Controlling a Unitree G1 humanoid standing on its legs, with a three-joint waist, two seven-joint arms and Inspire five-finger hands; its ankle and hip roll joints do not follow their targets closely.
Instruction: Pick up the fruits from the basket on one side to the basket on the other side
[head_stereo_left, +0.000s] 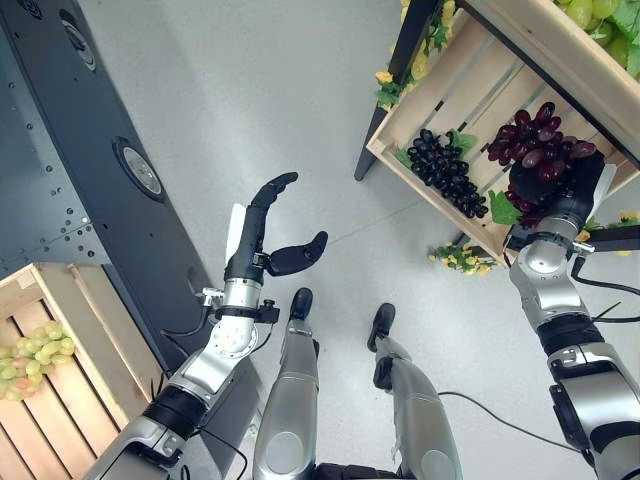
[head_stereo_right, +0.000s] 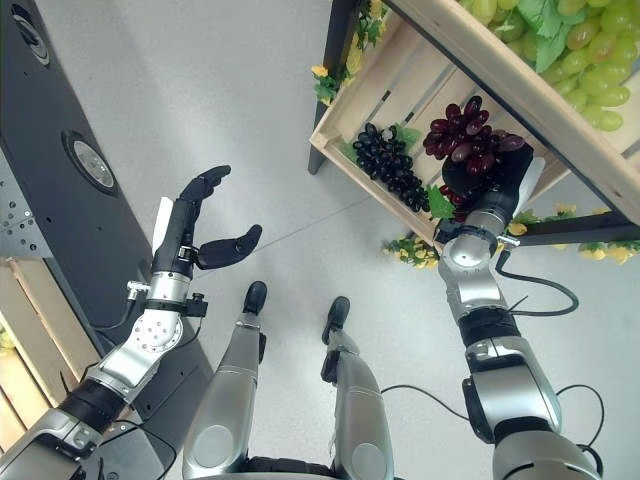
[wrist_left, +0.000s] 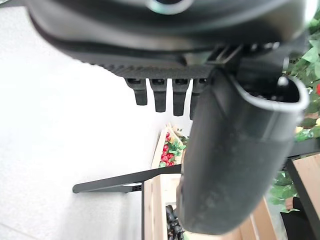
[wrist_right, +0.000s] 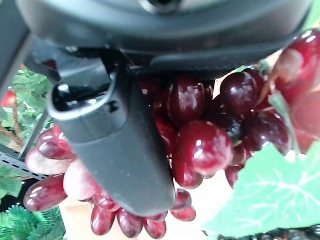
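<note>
Right wrist view is showing the right hand (wrist_right: 115, 145) up close, its thumb lying across the red grapes (wrist_right: 200, 145) and touching them; the other fingers are hiding behind the bunch, so I cannot tell their grip. Left eye view is showing those grapes inside the tilted wooden crate (head_stereo_left: 440, 95), beside the black grapes (head_stereo_left: 447, 170). Left of the crate, the left hand (head_stereo_left: 268, 240) is hanging over bare floor, fingers spread open.
</note>
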